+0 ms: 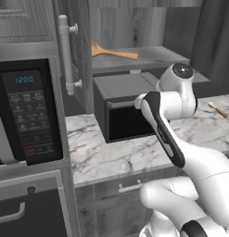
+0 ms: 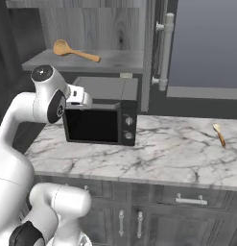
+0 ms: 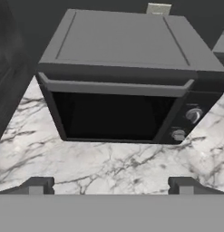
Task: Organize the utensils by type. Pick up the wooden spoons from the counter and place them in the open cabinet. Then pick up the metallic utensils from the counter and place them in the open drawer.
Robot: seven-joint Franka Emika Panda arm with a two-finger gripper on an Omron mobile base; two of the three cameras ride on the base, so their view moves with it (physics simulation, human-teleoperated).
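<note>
A long tan wooden spoon [image 1: 112, 52] [image 2: 74, 51] lies on the shelf of the open cabinet [image 1: 153, 58] [image 2: 91, 63]. The cabinet's door [image 2: 201, 43] is swung wide, with its silver bar handle [image 2: 164, 52] [image 1: 66, 53] showing. A shorter wooden spoon [image 2: 219, 134] [image 1: 218, 110], pale bowl and orange-brown handle, rests on the marble counter [image 2: 163, 153] [image 1: 111, 152] at the right. My gripper [image 3: 111, 186] [image 2: 80, 97] hovers open and empty above the counter. It points at the front of a black countertop oven. The metallic utensils and the drawer are out of view.
A black countertop oven [image 1: 125, 111] [image 2: 100, 115] [image 3: 118, 81] stands on the counter under the cabinet shelf. A built-in microwave [image 1: 28, 115] fills the tall unit at the left. Dark cabinet fronts with short handles [image 2: 189, 200] run below the counter.
</note>
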